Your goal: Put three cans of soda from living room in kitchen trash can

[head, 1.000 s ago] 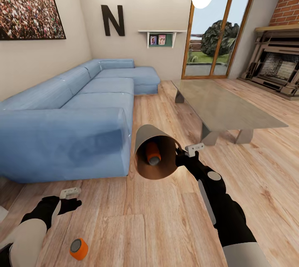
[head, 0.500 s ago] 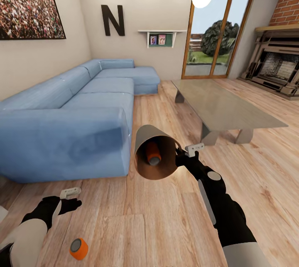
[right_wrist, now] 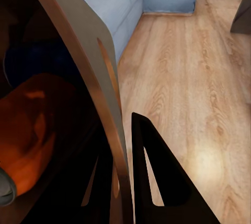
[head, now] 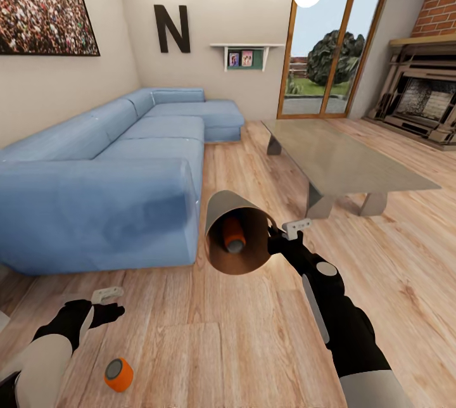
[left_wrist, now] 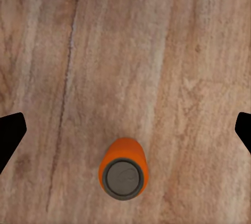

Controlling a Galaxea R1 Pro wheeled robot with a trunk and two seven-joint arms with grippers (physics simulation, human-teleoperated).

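Observation:
My right gripper (head: 275,242) is shut on the rim of the tash can (head: 223,210), holding it off the floor and tipped so its brown inside faces me. One orange can of soda (head: 233,234) lies inside it. In the right wrist view the bin wall (right_wrist: 86,38) is pinched between the fingers (right_wrist: 154,156), with the orange can (right_wrist: 26,125) and a dark blue shape behind it inside. A second orange can (head: 118,375) stands on the wood floor on the near side of my left gripper (head: 107,305). That gripper (left_wrist: 125,130) hangs open above the can (left_wrist: 123,169).
This is the living room. A long blue corner sofa (head: 120,167) runs along the left, its near end close to the bin. A glass low table (head: 339,164) stands at the right, and a brick fireplace (head: 421,101) at far right. Open wood floor (head: 253,344) lies around me.
The view of the room has shifted slightly, so the camera moved. Both arms, the bin and the can in it keep their places relative to each other, but the can on the floor has shifted slightly with the room.

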